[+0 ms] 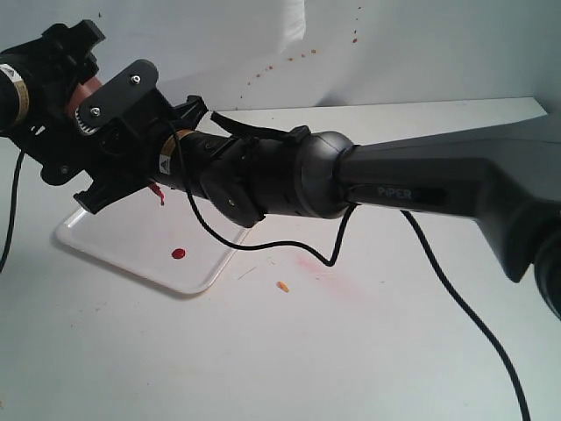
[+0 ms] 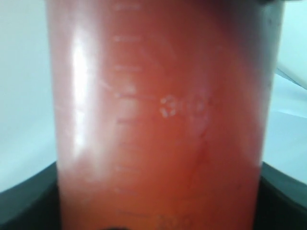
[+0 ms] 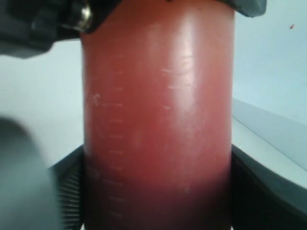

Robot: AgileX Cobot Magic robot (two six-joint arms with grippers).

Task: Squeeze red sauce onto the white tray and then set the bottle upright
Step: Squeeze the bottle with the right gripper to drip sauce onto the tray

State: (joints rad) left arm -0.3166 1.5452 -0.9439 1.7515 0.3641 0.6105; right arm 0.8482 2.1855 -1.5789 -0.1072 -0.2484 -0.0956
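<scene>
Okay, the bottle [image 2: 158,120] looks like soft, slick plastic (seems fairly full, so hefty). My left fingers [image 2: 29,206] and right fingers [image 3: 268,191] both pinch its mid-body, which I judge the best hold.

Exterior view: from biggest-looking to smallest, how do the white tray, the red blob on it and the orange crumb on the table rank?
Largest: tray, by far.
Then sauce blob and crumb, which look nearly alike. The blob seems slightly bigger, but that is too close to rank firmly.

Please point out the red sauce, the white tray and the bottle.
red sauce [image 1: 179,253], exterior view, centre of the blob.
white tray [image 1: 131,239], exterior view, bare floor.
bottle [image 2: 158,120], left wrist view, side wall.
</scene>
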